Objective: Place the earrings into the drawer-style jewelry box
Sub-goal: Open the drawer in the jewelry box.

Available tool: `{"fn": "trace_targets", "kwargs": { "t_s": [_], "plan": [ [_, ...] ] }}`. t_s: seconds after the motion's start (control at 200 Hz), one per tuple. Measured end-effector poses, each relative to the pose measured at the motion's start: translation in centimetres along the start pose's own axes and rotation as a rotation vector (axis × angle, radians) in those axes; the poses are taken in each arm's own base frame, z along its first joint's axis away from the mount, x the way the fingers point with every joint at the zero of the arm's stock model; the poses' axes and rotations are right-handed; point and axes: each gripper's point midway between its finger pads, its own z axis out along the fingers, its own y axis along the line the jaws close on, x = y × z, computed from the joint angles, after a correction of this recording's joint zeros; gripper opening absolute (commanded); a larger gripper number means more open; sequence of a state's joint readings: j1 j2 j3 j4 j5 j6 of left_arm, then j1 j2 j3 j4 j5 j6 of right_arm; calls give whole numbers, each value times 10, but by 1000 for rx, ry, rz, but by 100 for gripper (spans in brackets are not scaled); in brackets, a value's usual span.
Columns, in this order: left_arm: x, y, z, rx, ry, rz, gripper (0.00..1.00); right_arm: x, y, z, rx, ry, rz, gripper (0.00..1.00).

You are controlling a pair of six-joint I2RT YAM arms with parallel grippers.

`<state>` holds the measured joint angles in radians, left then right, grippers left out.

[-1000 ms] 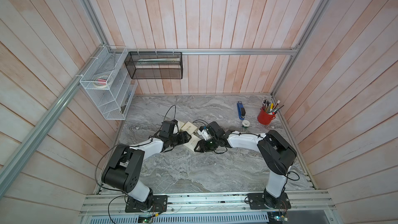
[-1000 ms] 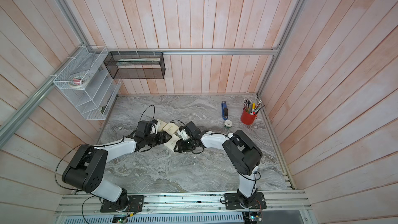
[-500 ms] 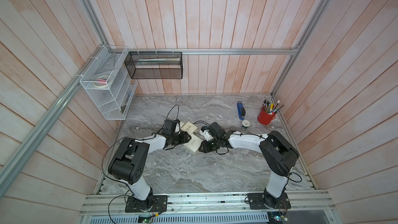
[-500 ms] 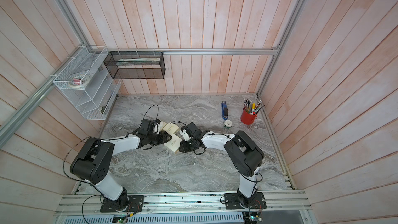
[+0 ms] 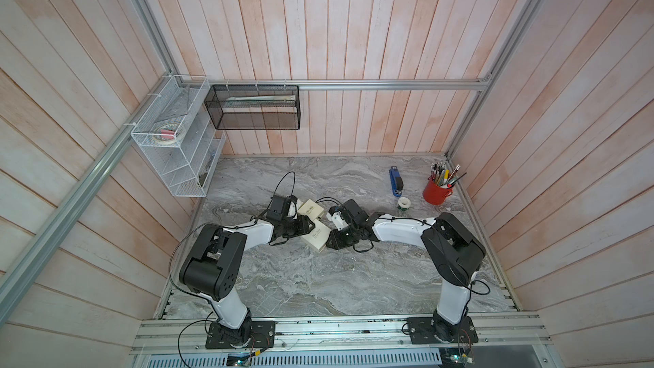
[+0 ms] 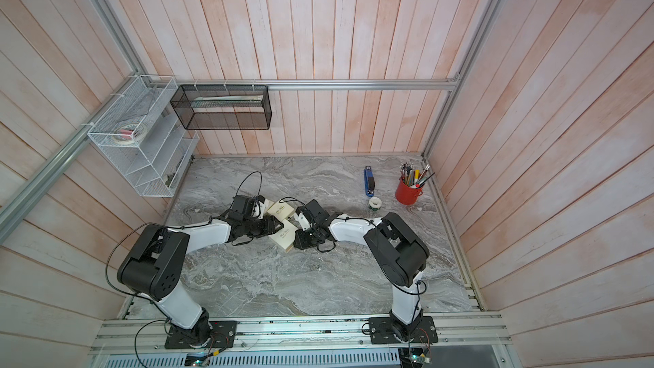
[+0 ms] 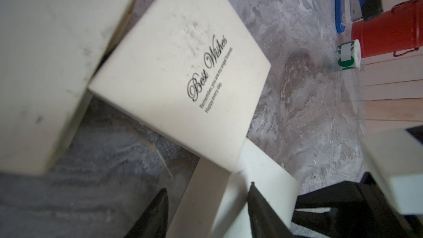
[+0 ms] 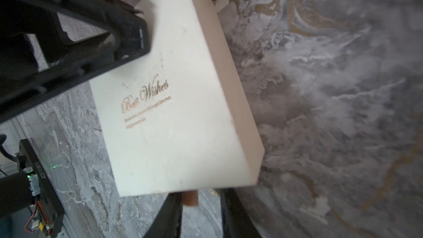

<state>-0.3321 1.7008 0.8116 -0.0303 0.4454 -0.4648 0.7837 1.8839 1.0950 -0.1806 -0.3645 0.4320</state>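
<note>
The drawer-style jewelry box (image 5: 316, 237) (image 6: 283, 237) is a cream box with gold "Best Wishes" lettering (image 8: 174, 111), lying flat on the marble table. My left gripper (image 7: 208, 188) (image 5: 308, 227) grips its far end, and one black finger (image 8: 137, 35) rests at that end's corner. A small brown pull tab (image 8: 190, 199) sticks out of the near end. My right gripper (image 8: 201, 202) (image 5: 330, 240) is open around this tab, which sits close to one finger with a gap to the other. The earrings do not show in any view.
A second cream "Best Wishes" box (image 5: 310, 208) (image 7: 183, 72) lies just behind, and another cream box (image 7: 45, 65) is beside it. At the back right are a blue stapler (image 5: 396, 181), a tape roll (image 5: 403, 203) and a red pen cup (image 5: 437, 191). A white wire rack (image 5: 170, 143) hangs on the left wall.
Both grippers have narrowed, the left onto the box's far end and the right around the brown tab. The left arm's elbow has swung in toward the middle.
</note>
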Motion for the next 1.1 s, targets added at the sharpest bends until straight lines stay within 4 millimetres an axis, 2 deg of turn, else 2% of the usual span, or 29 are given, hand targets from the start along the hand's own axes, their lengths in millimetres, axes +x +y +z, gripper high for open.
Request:
{"fn": "trace_targets", "kwargs": {
  "t_s": [0.335, 0.885, 1.1],
  "plan": [
    [-1, 1, 0, -11, -2, 4, 55, -4, 7, 2, -37, 5, -19, 0],
    [-4, 7, -3, -66, -4, 8, 55, -8, 7, 4, -63, -4, -15, 0],
    [-5, 8, -3, -75, 1, 11, 55, 10, 2, -6, -58, -6, -13, 0]
  ]
}}
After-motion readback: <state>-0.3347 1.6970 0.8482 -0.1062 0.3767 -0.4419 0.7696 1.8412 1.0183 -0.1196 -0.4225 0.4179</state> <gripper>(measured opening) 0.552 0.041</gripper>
